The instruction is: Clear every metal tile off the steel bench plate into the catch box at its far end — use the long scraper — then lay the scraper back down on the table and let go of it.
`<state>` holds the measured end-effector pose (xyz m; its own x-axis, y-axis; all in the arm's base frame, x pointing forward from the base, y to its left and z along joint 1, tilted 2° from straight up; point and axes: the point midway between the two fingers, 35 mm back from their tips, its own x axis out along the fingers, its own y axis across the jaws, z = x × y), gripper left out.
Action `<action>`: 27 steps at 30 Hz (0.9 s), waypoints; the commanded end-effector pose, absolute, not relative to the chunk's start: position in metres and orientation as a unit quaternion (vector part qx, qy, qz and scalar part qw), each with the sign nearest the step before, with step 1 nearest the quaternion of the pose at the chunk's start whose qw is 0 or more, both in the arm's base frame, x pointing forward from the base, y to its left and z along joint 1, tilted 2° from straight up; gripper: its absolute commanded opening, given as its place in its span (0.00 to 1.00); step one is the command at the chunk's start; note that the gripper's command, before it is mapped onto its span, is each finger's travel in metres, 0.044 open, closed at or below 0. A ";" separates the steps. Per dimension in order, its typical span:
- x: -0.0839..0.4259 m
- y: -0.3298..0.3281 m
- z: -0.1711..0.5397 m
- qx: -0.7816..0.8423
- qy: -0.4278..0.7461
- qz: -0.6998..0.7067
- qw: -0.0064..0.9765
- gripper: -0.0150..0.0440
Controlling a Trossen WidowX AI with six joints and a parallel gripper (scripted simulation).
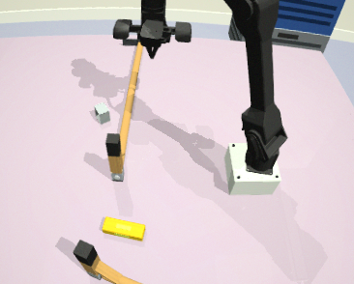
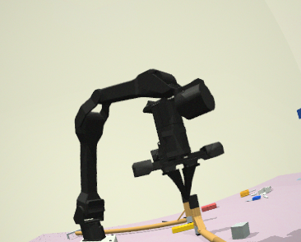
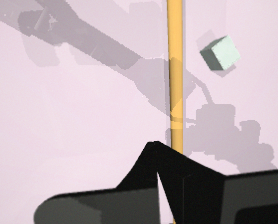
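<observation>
The long scraper (image 1: 128,108) (image 3: 175,40) lies on the table, its wooden handle running away from a raised, black-capped grip (image 1: 113,145). Its dark flat head (image 1: 130,42) is partly hidden behind my gripper. My gripper (image 1: 152,55) (image 2: 186,200) (image 3: 154,144) is shut and empty, fingers pointing down. In the top view it shows over the head end of the handle; in the exterior view its tips overlap the raised grips. I cannot tell its exact height. The steel bench plate, metal tiles and catch box cannot be made out in these views.
A second wooden-handled tool (image 1: 87,253) (image 2: 136,229) lies on the table. A pale grey block (image 1: 103,113) (image 2: 240,230) (image 3: 225,52) is beside the scraper handle. There are also a yellow block (image 1: 124,228) (image 2: 182,228), a red block (image 2: 209,207) and a blue cabinet (image 1: 309,16).
</observation>
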<state>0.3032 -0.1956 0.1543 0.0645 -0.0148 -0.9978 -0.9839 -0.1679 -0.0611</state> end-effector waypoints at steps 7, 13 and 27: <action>0.309 -0.197 0.132 -0.561 0.443 0.521 0.467 0.25; 0.312 -0.199 0.117 -0.561 0.443 0.521 0.467 0.25; 0.316 -0.201 0.080 -0.561 0.443 0.520 0.467 0.25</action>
<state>0.3157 -0.2013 0.0888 0.0695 -0.0166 -0.9974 -0.9827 -0.1734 -0.0656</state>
